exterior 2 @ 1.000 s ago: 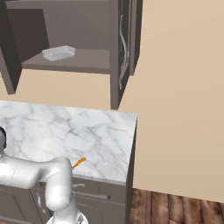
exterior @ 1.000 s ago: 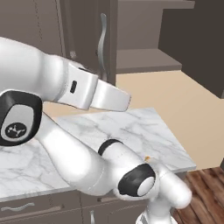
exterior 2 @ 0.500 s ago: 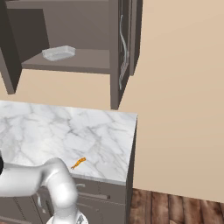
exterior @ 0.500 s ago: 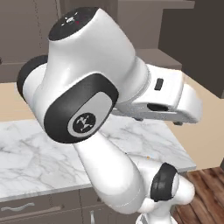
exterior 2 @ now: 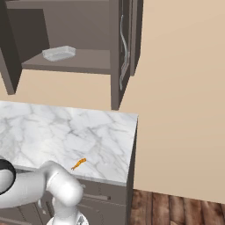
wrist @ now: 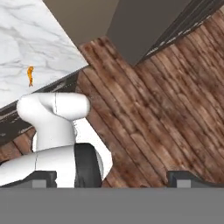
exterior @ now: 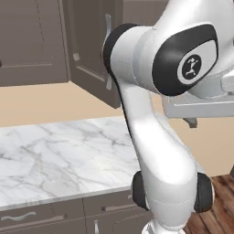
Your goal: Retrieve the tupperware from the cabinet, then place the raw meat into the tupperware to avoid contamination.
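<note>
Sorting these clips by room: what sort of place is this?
A rendered kitchen, it seems: a marble counter, an open wall cabinet with a tupperware on its shelf, and drawers below.

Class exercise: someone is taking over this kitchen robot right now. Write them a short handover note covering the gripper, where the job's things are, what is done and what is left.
Gripper: open, holding nothing, pointed down at the wooden floor.
Tupperware: on the shelf inside the cabinet, whose door stands open.
Raw meat: on the marble counter, near its front edge.
Done: cabinet is open.
Left: reach in, take out the tupperware, set it on the counter, then put the raw meat into it.
</note>
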Robot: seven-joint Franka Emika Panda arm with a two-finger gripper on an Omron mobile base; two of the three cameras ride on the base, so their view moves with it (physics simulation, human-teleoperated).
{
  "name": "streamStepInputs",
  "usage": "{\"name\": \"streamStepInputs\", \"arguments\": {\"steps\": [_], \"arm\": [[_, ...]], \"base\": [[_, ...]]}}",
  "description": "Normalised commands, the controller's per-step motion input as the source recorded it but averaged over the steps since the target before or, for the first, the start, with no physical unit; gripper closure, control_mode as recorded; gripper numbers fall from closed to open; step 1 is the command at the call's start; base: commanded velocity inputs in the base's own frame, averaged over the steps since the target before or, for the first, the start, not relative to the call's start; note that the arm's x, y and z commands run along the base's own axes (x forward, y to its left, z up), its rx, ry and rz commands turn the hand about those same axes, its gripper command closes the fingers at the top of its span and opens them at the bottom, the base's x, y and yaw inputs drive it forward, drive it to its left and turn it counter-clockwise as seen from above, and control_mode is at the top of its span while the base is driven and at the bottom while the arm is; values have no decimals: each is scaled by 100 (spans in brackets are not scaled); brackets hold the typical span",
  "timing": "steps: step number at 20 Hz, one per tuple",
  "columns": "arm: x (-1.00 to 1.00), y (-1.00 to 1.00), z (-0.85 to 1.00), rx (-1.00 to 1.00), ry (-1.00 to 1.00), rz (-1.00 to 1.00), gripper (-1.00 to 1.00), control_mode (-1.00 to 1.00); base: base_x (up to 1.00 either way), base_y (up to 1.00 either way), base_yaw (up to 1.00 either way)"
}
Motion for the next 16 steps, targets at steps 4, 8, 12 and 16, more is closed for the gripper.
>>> {"name": "streamStepInputs", "arguments": {"steps": [4, 8, 12, 16], "arm": [[3, -70, -20, 44, 2, 17, -100, -100], [54, -32, -27, 38, -15, 17, -100, -100], [80, -9, -28, 30, -3, 6, -100, -100], [88, 0, -4, 28, 6, 0, -100, -100]], "base": [[0, 0, 0], [0, 0, 0], [0, 0, 0], [0, 0, 0]]}}
